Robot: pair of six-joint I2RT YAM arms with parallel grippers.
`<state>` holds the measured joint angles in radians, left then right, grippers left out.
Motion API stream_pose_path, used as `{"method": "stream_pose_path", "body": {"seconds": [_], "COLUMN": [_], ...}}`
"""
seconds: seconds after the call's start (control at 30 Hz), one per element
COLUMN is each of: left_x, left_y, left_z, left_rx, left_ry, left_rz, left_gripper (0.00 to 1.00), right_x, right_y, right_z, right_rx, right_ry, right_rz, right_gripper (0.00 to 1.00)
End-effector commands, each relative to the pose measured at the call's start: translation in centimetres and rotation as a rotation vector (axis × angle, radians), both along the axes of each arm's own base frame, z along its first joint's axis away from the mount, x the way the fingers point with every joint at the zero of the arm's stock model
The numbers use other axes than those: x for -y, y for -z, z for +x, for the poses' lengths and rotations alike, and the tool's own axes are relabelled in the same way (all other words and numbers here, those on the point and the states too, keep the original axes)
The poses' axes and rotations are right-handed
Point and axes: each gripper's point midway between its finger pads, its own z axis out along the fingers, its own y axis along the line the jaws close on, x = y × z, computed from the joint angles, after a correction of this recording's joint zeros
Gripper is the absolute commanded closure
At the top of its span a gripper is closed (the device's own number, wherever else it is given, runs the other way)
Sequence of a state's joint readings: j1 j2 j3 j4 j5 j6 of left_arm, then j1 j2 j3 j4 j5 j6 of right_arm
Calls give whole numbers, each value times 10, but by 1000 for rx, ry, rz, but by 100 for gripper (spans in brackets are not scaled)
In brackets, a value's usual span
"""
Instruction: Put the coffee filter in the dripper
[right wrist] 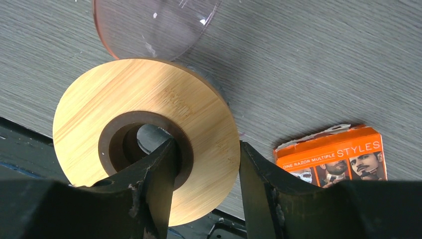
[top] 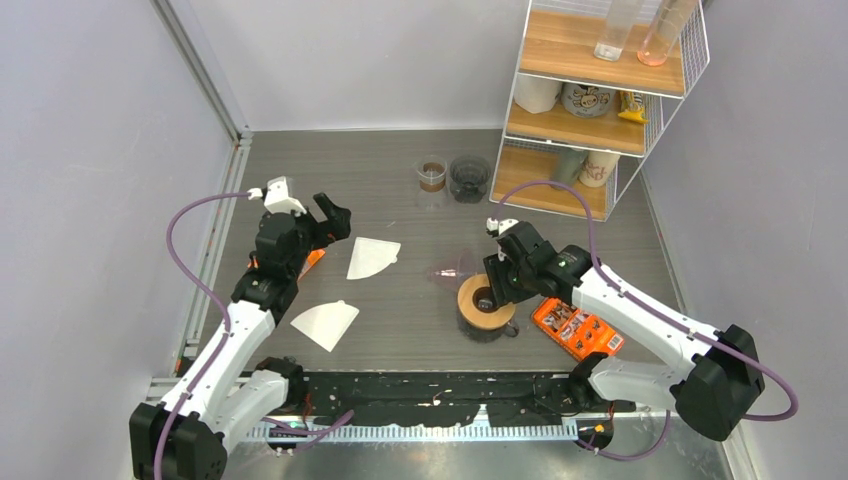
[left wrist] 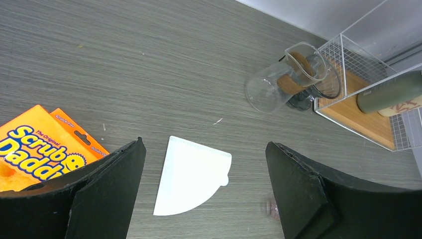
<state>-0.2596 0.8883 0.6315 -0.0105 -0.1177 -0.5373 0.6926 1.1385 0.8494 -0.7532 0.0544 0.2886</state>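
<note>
Where the coffee filter (left wrist: 191,177) lies, the nearby pack (left wrist: 31,149) reads "Scrub Daddy".

Two white-and-black arms trailing purple cables.

The left arm (top: 235,335) and right arm (top: 640,318) share one build: smooth white link shells between bulky matte black joint housings, ending in black base blocks. A purple left cable (top: 178,250) loops loosely beside its arm, and a purple right cable (top: 772,385) does likewise. Each wrist carries a small white camera mount (top: 282,195). The left gripper (left wrist: 204,144) and right gripper (right wrist: 208,143) have thick, matte black, wedge-shaped fingers with rough, scuffed edges. A tiny green dot (top: 565,262) on the right arm is possibly an indicator light.
</note>
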Motion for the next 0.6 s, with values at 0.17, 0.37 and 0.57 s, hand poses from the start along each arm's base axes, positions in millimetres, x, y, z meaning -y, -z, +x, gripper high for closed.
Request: {"method": "stream_pose_path", "body": {"seconds": [0.17,0.37,0.57], "left_x": [2,2,5], "left_y": [-15,-16,-18], "left_z": [3,2,0], "left_rx": [61,66,72], "left_ry": [14,20,38], "left_rz": [-12,-10,-13], "left_gripper": [0,0,0], "right_x": [-8,-9,-3], "right_y": [-13,-42,-80], "right_z": [5,10,23], "right_rx": [55,125,260], "right_ry": [-15,-18,36], "right_rz": [52,90,134], "right_gripper": [47,19,3]}}
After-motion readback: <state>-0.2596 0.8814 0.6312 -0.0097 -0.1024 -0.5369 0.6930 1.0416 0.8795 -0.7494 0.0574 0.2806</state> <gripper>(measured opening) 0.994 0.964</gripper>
